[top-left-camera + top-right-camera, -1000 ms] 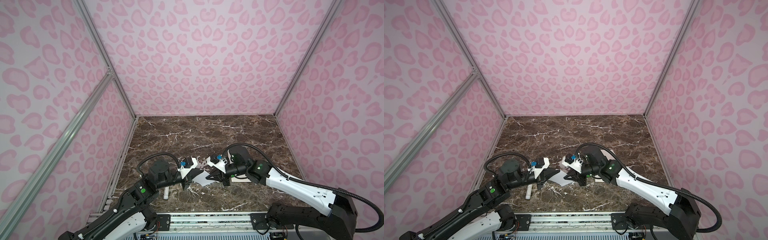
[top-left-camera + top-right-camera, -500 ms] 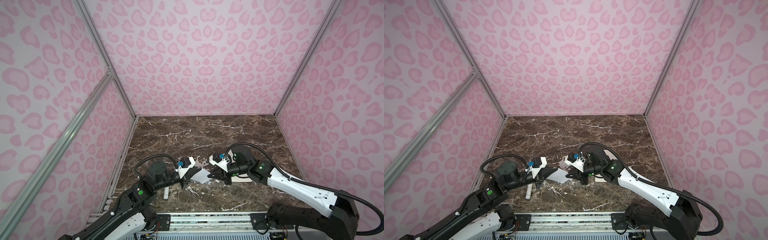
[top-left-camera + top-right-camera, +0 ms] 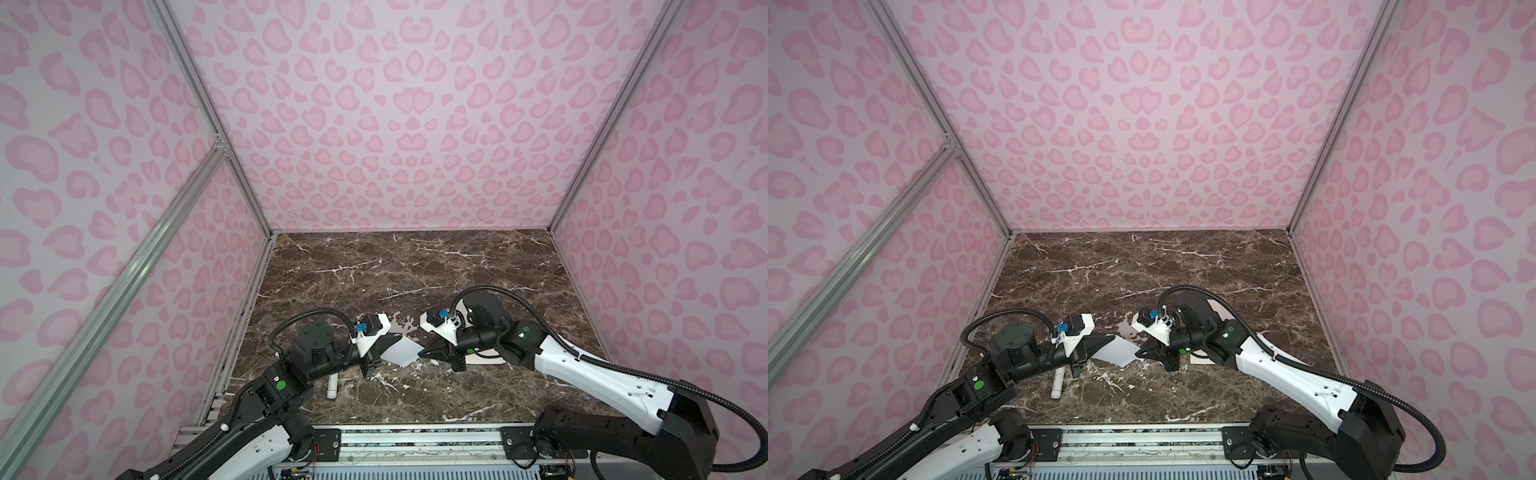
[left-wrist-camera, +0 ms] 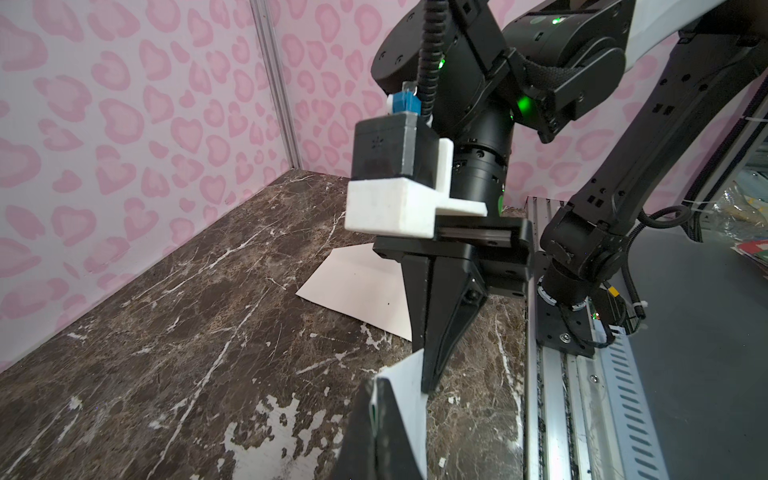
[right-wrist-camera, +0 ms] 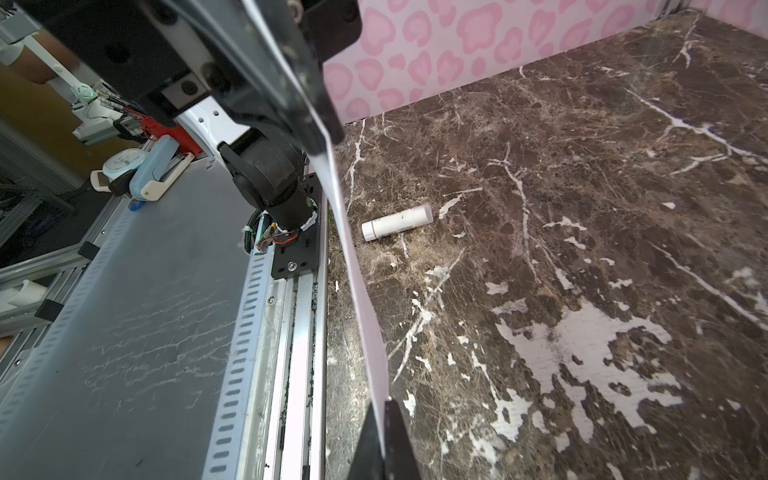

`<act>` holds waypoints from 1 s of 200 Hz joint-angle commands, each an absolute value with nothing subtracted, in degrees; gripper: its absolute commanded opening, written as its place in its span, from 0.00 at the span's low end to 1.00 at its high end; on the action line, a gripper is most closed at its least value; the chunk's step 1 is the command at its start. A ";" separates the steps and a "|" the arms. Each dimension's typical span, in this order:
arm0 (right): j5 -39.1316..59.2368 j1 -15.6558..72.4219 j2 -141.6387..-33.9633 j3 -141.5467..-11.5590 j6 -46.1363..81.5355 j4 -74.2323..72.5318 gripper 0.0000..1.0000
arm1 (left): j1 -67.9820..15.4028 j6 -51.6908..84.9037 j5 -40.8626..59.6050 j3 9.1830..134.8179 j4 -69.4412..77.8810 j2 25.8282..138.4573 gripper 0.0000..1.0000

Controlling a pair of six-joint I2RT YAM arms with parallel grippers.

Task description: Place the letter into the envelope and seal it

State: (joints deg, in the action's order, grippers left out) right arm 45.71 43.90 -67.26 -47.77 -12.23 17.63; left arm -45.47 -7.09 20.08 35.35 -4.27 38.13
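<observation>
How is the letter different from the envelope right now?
The letter is held up off the marble table, pinched by the left hand and the right hand; the envelope lies flat on it. The letter shows a green edge in the left wrist view; the envelope looks plain. Both are pale, flat paper.

Shows a small white tube (image 3: 333,387) lying on its side toward seven o'clock on the brown marble tabletop (image 3: 415,270), hemmed by pink spotted walls (image 3: 395,124) at nine, twelve and three o'clock, with a slotted metal rail (image 3: 415,441) along six o'clock.
</observation>
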 commanded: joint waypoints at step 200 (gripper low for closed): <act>49.13 44.74 -71.95 -54.13 -9.72 8.88 0.47 | -45.44 -4.49 23.30 34.78 -0.53 40.93 0.04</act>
